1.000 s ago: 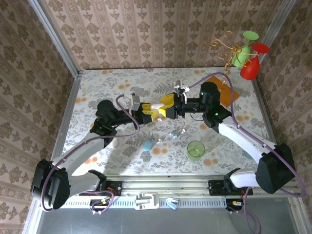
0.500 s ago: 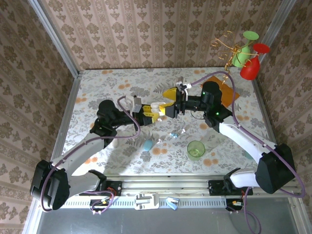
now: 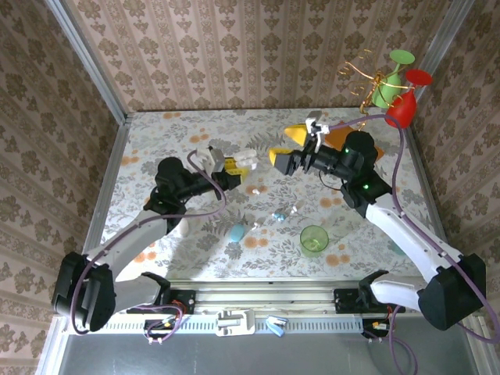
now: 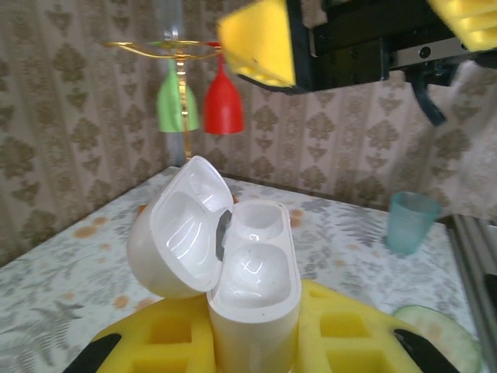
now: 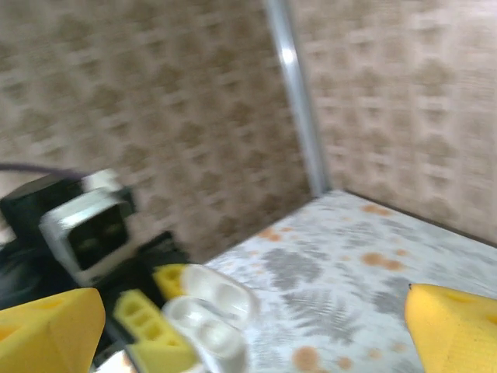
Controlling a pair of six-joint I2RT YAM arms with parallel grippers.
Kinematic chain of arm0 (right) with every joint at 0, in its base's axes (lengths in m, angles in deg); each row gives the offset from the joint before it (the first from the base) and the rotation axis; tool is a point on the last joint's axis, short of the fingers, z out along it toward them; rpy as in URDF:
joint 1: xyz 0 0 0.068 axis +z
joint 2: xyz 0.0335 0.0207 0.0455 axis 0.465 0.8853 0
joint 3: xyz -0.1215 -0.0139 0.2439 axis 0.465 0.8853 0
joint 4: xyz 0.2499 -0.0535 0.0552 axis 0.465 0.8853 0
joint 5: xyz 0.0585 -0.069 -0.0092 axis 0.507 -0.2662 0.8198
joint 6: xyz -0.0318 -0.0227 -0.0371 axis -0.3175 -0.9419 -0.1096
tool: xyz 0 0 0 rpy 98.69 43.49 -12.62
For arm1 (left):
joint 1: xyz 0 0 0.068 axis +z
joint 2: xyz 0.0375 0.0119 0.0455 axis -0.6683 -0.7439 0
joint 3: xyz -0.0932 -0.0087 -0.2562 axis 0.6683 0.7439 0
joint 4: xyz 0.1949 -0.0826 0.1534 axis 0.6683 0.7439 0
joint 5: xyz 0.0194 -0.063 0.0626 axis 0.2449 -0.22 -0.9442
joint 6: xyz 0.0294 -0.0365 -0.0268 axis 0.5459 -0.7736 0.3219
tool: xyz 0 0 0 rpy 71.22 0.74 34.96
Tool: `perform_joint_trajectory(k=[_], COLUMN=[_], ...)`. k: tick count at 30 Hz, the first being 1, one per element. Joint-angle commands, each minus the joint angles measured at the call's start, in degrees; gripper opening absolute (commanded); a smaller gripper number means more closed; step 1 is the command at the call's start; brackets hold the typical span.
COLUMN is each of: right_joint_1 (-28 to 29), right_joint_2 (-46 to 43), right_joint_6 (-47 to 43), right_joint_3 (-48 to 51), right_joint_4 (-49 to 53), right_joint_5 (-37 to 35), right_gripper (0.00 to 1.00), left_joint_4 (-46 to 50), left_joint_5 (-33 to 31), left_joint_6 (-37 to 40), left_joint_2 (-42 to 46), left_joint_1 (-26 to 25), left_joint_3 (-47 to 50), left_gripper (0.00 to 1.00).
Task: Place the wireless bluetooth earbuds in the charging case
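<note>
No words, numbers or signs can be read anywhere. The open white plastic charging case point(image 4: 254, 289) is plain, with no writing on it.
</note>
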Motion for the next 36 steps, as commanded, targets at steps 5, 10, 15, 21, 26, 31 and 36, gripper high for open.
perform_joint_trajectory(k=[5, 10, 15, 21, 26, 31, 36], right_joint_1=[-2.86, -3.02, 0.33, 9.35, 15.48, 19.76, 23.52], right_joint_2=[-0.47, -0.18, 3.36, 9.65, 17.72, 23.48, 31.05], right_joint_6=[11.22, 15.38, 13.71, 14.30, 17.22, 23.66, 31.37], right_joint_3=[2.88, 6.93, 3.02, -3.39, -10.61, -13.52, -20.50], right_joint_4=[9.96, 8.98, 22.07, 34.26, 44.99, 47.75, 57.74], right_joint_5=[-13.67, -13.79, -20.65, -33.59, -41.70, -43.25, -44.74], right_gripper=[1.00, 1.00, 1.00, 0.94, 0.88, 0.78, 0.69], left_joint_4=[-7.03, -5.63, -7.32, -9.49, -11.58, -13.61, -13.09], left_joint_5=[-4.17, -6.71, -11.49, -12.11, -17.26, -19.61, -21.85], left_joint_6=[0.25, 4.33, 6.62, 7.74, 8.23, 9.51, 11.42], left_joint_2=[-0.68, 0.59, -0.03, -0.64, -0.06, -0.16, 1.15], left_joint_1=[4.02, 5.24, 6.91, 8.93, 9.42, 9.73, 9.89], left_joint_3=[0.57, 2.06, 3.01, 4.72, 6.78, 8.13, 8.46], left_gripper=[0.00, 0.00, 0.00, 0.00, 0.00, 0.00, 0.00])
